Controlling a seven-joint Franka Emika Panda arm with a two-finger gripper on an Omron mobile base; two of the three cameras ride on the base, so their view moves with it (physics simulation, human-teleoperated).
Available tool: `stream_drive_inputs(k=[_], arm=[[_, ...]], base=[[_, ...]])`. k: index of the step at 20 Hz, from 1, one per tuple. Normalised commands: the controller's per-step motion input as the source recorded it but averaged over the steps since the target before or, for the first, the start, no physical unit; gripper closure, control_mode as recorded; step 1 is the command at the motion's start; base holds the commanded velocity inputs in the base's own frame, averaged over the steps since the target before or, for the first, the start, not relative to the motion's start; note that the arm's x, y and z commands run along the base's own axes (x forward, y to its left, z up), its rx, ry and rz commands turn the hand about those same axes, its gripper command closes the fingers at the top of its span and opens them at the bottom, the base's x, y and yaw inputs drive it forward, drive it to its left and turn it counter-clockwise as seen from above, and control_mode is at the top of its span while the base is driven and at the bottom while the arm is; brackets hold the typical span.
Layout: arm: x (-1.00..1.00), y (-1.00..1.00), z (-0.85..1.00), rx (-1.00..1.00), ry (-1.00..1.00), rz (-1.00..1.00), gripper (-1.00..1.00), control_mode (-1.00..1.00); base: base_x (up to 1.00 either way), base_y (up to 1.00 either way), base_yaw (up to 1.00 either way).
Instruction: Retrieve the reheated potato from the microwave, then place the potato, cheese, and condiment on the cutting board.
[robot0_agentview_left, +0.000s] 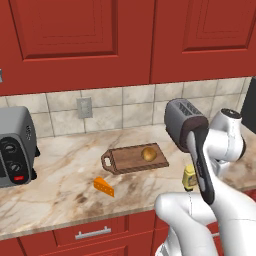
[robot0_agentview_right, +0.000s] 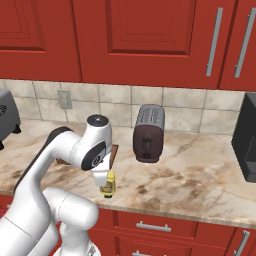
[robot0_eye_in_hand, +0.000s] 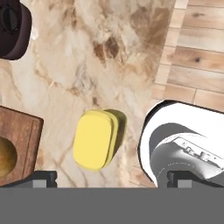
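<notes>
With the round tan potato (robot0_agentview_left: 148, 153) already resting on the dark wooden cutting board (robot0_agentview_left: 127, 159) and the orange cheese wedge (robot0_agentview_left: 103, 186) lying on the marbled surface (robot0_agentview_left: 65, 170), the wide-spread fingers (robot0_eye_in_hand: 41, 178) hang above the squat yellow condiment bottle (robot0_eye_in_hand: 93, 139), which next needs a straight descent and squeeze.

Tan-brown potato (robot0_agentview_left: 148, 153) is seen on a dark brown wood-grain cutting board (robot0_agentview_left: 127, 159). Cheese (robot0_agentview_left: 103, 186) is orange. Condiment (robot0_eye_in_hand: 93, 139) is plain yellow from above, with a darker label band in the base views. Counter (robot0_agentview_left: 65, 170) is veined beige-brown marble. Cabinets (robot0_agentview_left: 75, 40) are red, backsplash (robot0_agentview_left: 125, 107) beige tile, toaster (robot0_agentview_right: 149, 133) dark brown and grey, toaster oven (robot0_agentview_left: 15, 145) grey, microwave (robot0_agentview_right: 246, 140) black.
</notes>
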Motion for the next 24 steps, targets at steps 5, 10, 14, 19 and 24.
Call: stream_drive_inputs(k=[5, 10, 14, 19, 24], arm=[[0.22, 0.00, -0.07, 0.00, 0.01, 0.00, -1.00, -1.00], [0.23, 0.00, -0.10, 0.00, 0.01, 0.00, -1.00, -1.00], [0.09, 0.00, -0.17, 0.00, 0.06, 0.00, -1.00, -1.00], [0.00, 0.00, -0.20, 0.00, 0.08, -0.01, -1.00, -1.00], [0.00, 0.00, -0.21, 0.00, 0.06, -0.02, -1.00, -1.00]], base=[[0.00, 0.00, 0.00], [0.00, 0.00, 0.00], [0.00, 0.00, 0.00], [0.00, 0.00, 0.00], [0.00, 0.00, 0.00]])
